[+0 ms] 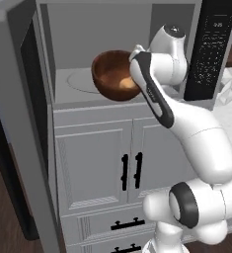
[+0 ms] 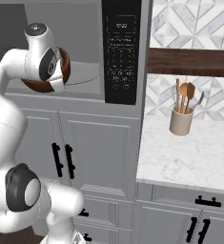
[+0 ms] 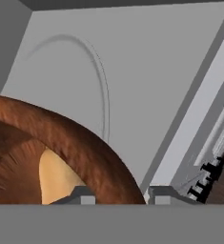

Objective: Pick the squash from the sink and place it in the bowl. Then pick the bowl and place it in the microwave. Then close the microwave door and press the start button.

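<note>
Arm reaches up and forward into the open microwave [image 1: 63, 29]. The bowl [image 1: 110, 74] is carried at the cavity mouth, tilted with its opening toward the left base camera, over the near right part of the grey floor. Whether its underside touches the floor, cannot tell.

The squash [image 1: 127, 83] lies inside the bowl, a pale tan patch low against the inner wall, partly hidden by the white wrist. In the hand view the squash [image 3: 56, 178] shows as a tan wedge just inside the rim.

The fingers [image 3: 118, 195] straddle the bowl's rim [image 3: 85, 147]: one tip sits inside the bowl by the squash, the other outside the wall, so the wall passes between them and they appear clamped on it. Contact itself sits at the frame edge and is not clear.

The turntable [image 3: 101, 81] shows as a faint circular outline on the cavity floor, beyond and left of the bowl.

The microwave door [image 1: 19, 123] stands swung wide open at the left, seen at a slant from the left base camera. The black control panel [image 2: 121, 52] runs down the microwave's right side.

From the right base view the bowl [image 2: 37, 86] is mostly hidden behind the wrist. Further right, a marble surface [image 2: 180, 152] carries a beige utensil holder [image 2: 181, 120] with wooden tools.
</note>
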Controlling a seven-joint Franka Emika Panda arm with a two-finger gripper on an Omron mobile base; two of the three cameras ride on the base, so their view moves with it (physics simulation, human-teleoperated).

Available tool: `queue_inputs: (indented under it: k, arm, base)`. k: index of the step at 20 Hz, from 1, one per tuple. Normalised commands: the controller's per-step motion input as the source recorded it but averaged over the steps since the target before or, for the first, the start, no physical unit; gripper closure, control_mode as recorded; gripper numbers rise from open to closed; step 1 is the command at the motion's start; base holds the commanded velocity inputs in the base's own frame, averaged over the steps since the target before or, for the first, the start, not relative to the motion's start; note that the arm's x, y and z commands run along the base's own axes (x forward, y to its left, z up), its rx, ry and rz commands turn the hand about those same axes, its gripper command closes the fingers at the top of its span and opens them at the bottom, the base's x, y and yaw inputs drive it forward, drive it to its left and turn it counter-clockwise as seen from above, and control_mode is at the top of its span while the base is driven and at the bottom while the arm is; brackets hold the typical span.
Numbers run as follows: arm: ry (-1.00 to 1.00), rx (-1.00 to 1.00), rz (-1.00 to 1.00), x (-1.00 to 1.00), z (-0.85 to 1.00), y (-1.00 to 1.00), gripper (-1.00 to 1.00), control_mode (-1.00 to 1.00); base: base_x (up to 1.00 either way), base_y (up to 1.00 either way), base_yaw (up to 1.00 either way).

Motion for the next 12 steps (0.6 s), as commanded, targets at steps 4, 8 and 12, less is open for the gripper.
queue_inputs:
  k: [4, 8, 12]
  arm:
    - [0.00, 0.03, -0.01, 0.58, 0.00, 0.00, 1.00, -1.00]
    - [0.00, 0.02, -0.06, 0.38, 0.00, 0.00, 1.00, -1.00]
    - [0.00, 0.02, -0.10, 0.40, -0.05, 0.00, 1.00, -1.00]
  base:
    - [0.00, 0.00, 0.00]
    - [0.00, 0.00, 0.00]
    - [0.00, 0.00, 0.00]
